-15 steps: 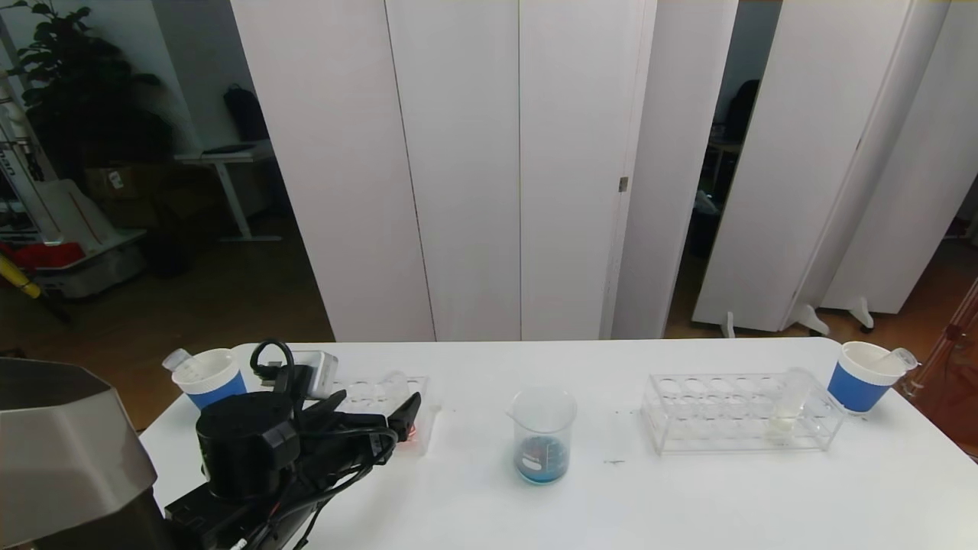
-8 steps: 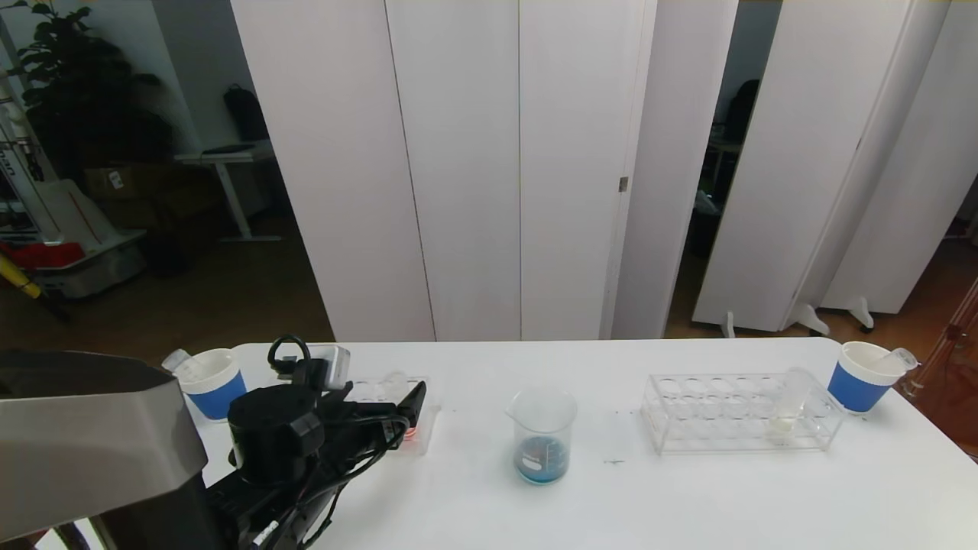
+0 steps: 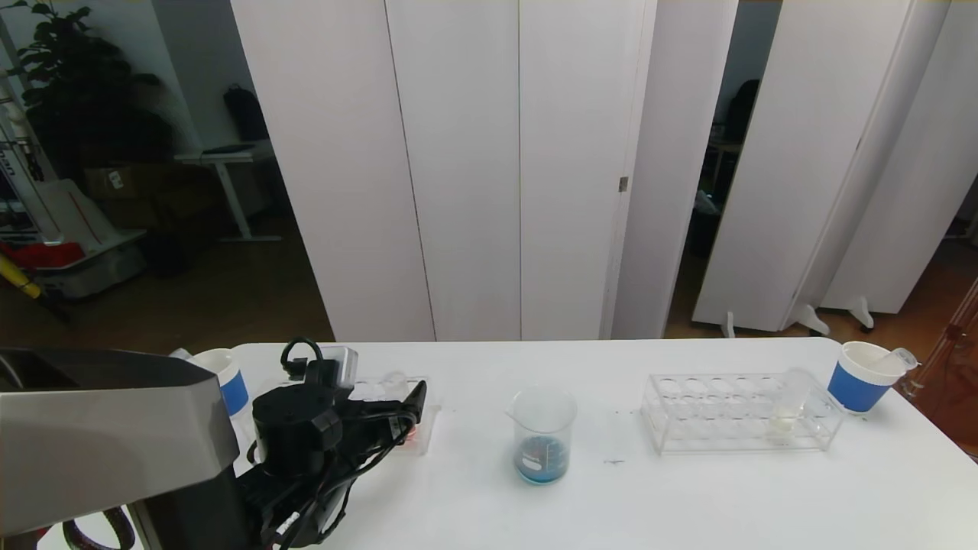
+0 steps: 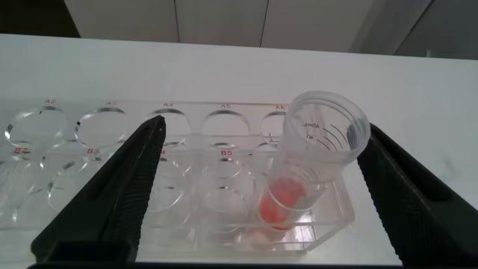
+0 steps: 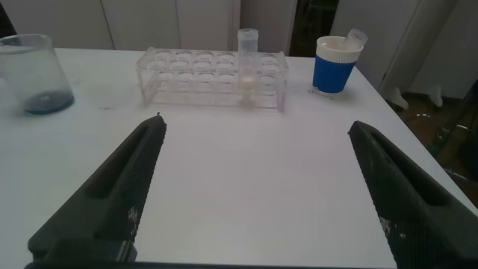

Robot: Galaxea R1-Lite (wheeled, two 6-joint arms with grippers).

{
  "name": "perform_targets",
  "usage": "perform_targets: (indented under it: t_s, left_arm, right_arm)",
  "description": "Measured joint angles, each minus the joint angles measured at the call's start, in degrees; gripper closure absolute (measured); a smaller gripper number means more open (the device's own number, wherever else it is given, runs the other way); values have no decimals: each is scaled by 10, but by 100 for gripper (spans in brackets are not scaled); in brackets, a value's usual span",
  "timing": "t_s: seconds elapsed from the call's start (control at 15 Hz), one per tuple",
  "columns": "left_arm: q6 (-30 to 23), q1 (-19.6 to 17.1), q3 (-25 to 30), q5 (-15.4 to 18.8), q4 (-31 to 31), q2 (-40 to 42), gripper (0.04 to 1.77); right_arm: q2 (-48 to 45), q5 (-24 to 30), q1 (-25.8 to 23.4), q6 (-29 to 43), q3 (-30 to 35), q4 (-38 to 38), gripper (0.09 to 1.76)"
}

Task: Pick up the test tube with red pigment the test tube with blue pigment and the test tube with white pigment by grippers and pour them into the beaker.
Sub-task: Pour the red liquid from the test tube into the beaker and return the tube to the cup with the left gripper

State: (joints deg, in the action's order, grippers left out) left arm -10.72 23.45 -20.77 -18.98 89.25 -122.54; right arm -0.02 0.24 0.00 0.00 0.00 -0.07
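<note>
Left wrist view: left gripper [image 4: 261, 179] spread, unclenched, straddling red-pigment tube [image 4: 302, 175] in rack [image 4: 112, 142].

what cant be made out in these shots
- Head view: the left gripper hides most of the left rack and the red tube.
- Head view: the robot's body cuts off the left cup.
- Head view: the right gripper is out of frame.
- Beaker: printed marks too small to read.

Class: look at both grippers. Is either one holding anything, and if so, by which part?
Nothing is held. The left gripper is open around the red-pigment tube in its rack, not touching; the right gripper is open above the table.
</note>
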Motion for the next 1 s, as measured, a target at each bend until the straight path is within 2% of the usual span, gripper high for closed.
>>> perform_targets:
  t_s: [0.53, 0.6, 0.67, 0.73, 0.8, 0.87, 0.93, 1.0]
  left_arm:
    - [0, -3, -11, 2, -1, -3, 6]
    - [0, -5, -13, 3, -1, -3, 11]
    - [2, -5, -15, 5, -3, -4, 32]
    - [5, -5, -16, 8, -4, -6, 66]
    - [7, -2, -17, 14, -3, -8, 111]
    - [7, -1, -15, 14, -2, -11, 137]
    - [7, -1, -14, 14, 0, -12, 136]
    - [7, 0, -12, 11, 0, -13, 110]
  right_arm:
    - [0, 0, 0, 0, 0, 0, 10]
    - [0, 0, 0, 0, 0, 0, 10]
    - [0, 0, 0, 0, 0, 0, 10]
    - [0, 0, 0, 0, 0, 0, 10]
    - [0, 0, 0, 0, 0, 0, 10]
    - [0, 0, 0, 0, 0, 0, 10]
    - [0, 0, 0, 0, 0, 0, 10]
    - [0, 0, 0, 0, 0, 0, 10]
